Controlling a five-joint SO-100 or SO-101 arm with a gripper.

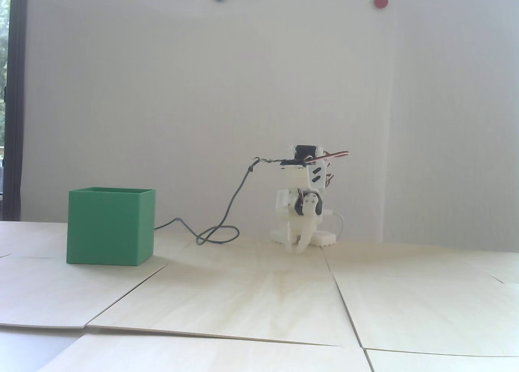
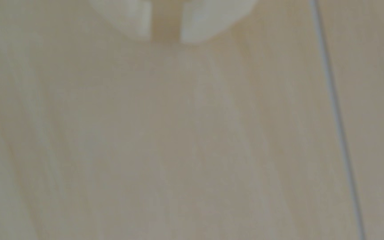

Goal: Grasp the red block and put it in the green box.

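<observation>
The green box (image 1: 110,226) stands on the wooden table at the left of the fixed view, its top open and its inside hidden from this low angle. The red block shows in neither view. The white arm is folded low at the back centre, and my gripper (image 1: 295,250) points down with its tips just above the table, well to the right of the box. In the blurred wrist view my gripper (image 2: 165,40) enters from the top edge. Its two white fingers (image 2: 200,25) stand a narrow gap apart, and only bare table shows between them.
A dark cable (image 1: 227,213) loops from the arm down onto the table between arm and box. The table is made of pale plywood sheets with seams (image 1: 344,303); one seam (image 2: 334,110) runs down the right of the wrist view. A white wall stands behind.
</observation>
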